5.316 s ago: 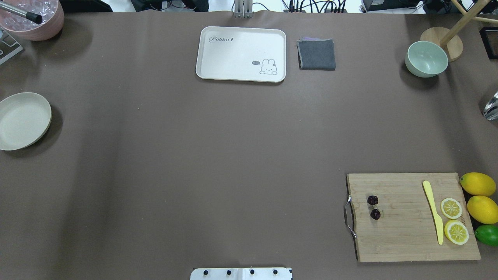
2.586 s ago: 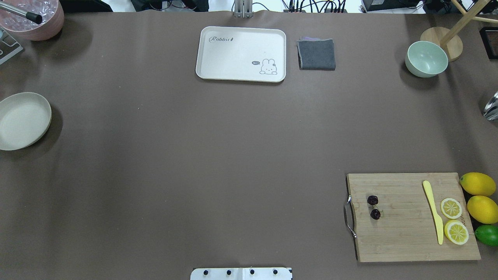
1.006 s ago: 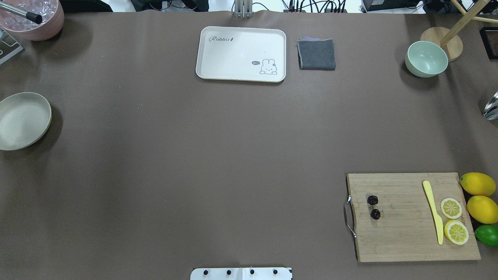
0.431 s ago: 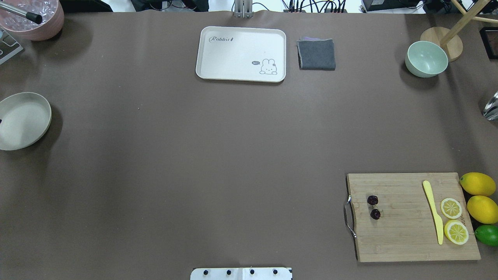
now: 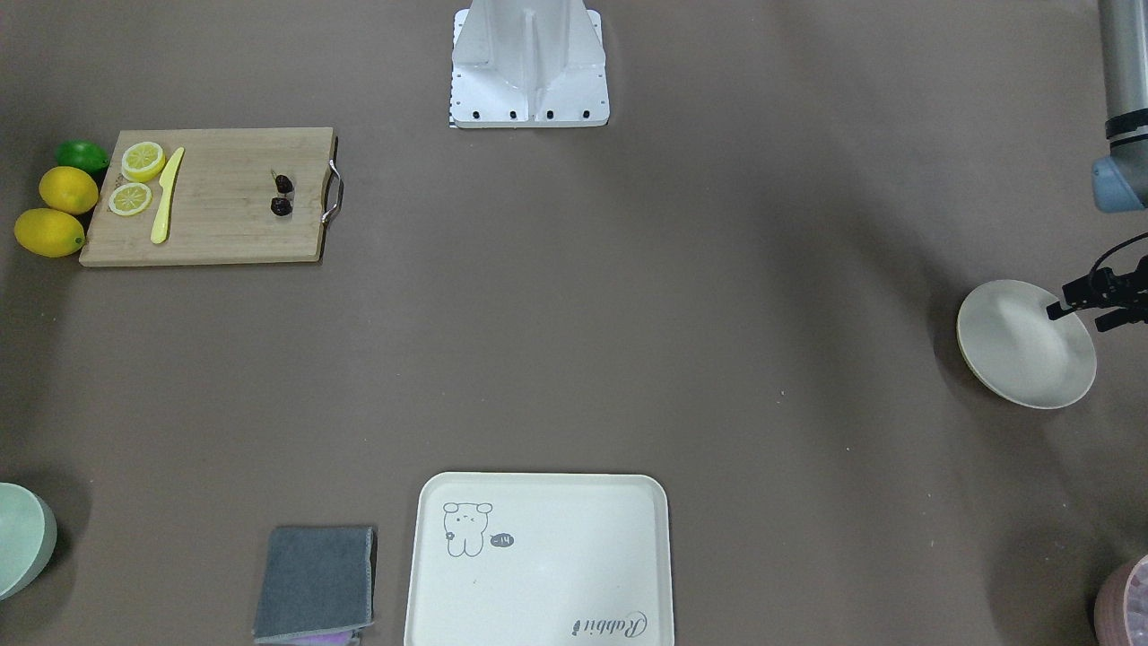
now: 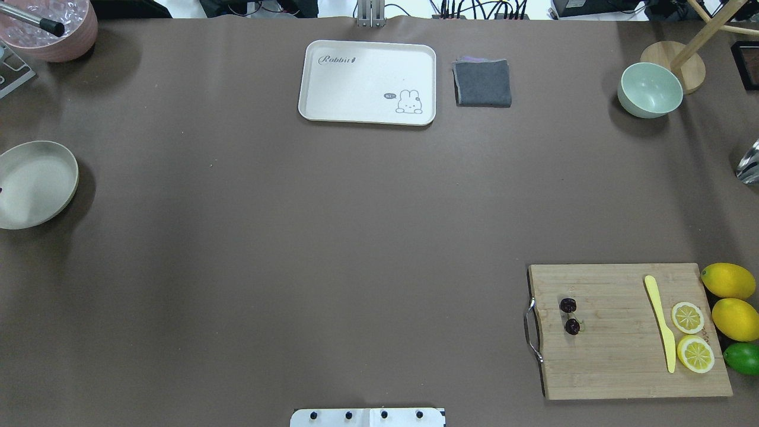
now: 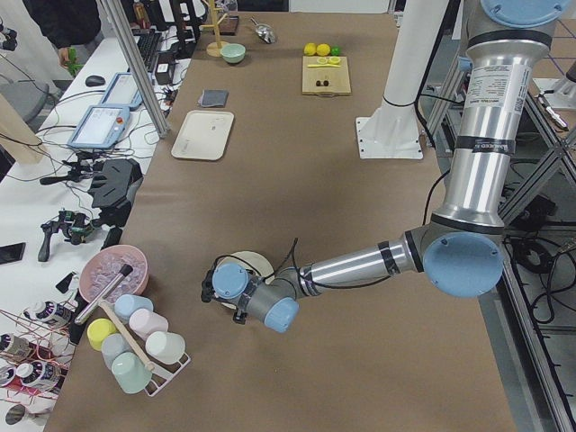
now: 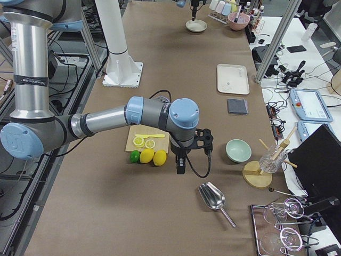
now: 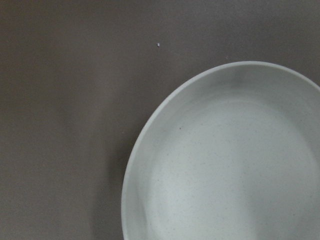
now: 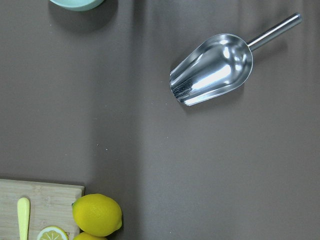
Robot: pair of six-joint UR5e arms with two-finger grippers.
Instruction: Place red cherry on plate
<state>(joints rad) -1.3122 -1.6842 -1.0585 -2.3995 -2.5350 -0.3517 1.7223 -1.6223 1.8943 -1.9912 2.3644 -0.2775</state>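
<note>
In the front-facing view, the red cherry (image 5: 282,195), two dark round fruits on one stem, lies on the bamboo cutting board (image 5: 224,229) at upper left, near its metal handle. On that board we count two lemon slices (image 5: 143,161) and one yellow plastic knife (image 5: 167,195). Two whole lemons (image 5: 67,190) and one lime (image 5: 82,156) lie just beside it. At the right edge the left gripper (image 5: 1076,316) hangs over the rim of the round cream plate (image 5: 1022,359); we cannot tell how wide its fingers stand.

From overhead, a pink bowl (image 6: 77,44) at upper left holds clear ice-like pieces.

In the exterior left view, the left arm reaches low over the plate.

In the exterior right view, the right gripper (image 8: 180,160) points down beside the lemons; we cannot tell its opening.

The left wrist view shows the plate's smooth, speckled inside.

The right wrist view shows one shiny metal scoop (image 10: 212,70) at upper right.
</note>
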